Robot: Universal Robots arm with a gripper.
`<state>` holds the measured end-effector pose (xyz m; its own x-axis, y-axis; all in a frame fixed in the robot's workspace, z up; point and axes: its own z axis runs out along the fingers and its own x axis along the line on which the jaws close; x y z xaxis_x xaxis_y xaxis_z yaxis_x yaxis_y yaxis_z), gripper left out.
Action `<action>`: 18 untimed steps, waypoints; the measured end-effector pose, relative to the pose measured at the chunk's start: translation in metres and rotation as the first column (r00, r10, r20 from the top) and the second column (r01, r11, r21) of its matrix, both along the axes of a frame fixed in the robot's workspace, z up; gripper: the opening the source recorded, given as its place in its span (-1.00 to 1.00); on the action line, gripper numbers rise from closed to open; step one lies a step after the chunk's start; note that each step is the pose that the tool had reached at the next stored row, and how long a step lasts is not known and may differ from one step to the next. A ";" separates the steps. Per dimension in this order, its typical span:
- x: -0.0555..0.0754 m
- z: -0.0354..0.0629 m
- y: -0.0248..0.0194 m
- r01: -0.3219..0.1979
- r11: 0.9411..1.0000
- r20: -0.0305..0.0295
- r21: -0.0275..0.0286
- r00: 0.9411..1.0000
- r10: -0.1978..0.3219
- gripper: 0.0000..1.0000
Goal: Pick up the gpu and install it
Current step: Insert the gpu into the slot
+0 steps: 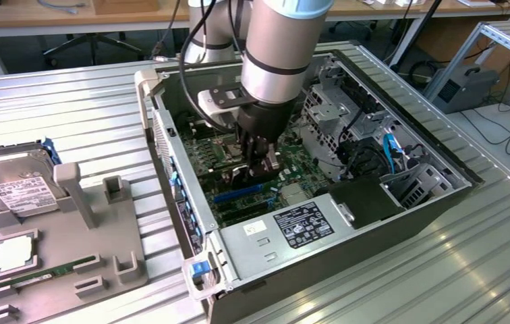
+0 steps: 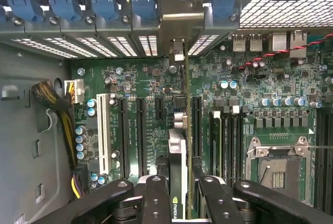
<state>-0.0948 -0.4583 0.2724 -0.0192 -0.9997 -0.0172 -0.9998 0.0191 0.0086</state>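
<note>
The gpu stands on edge above the green motherboard, in line with the long expansion slots. Its silvery end bracket reaches the case's rear slot wall, between the blue retaining clips. My gripper is shut on the card's upper edge, one black finger on either side. In the exterior view the gripper reaches down into the open computer case over the motherboard's middle. I cannot tell whether the card's connector sits in its slot.
A grey fixture tray at the exterior view's left carries a hard drive, a processor and a green memory stick. Inside the case are the power supply, drive cage, an empty processor socket and a cable bundle.
</note>
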 end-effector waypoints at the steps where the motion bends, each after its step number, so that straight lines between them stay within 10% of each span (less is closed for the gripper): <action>1: 0.000 -0.0007 0.0000 0.000 1.000 0.000 0.000 1.000 0.000 -0.47; 18: -0.001 -0.0076 0.0000 0.000 1.000 -0.005 0.000 1.000 0.000 -0.47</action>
<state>-0.0955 -0.4583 0.2648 -0.0196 -0.9997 -0.0173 -0.9997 0.0194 0.0136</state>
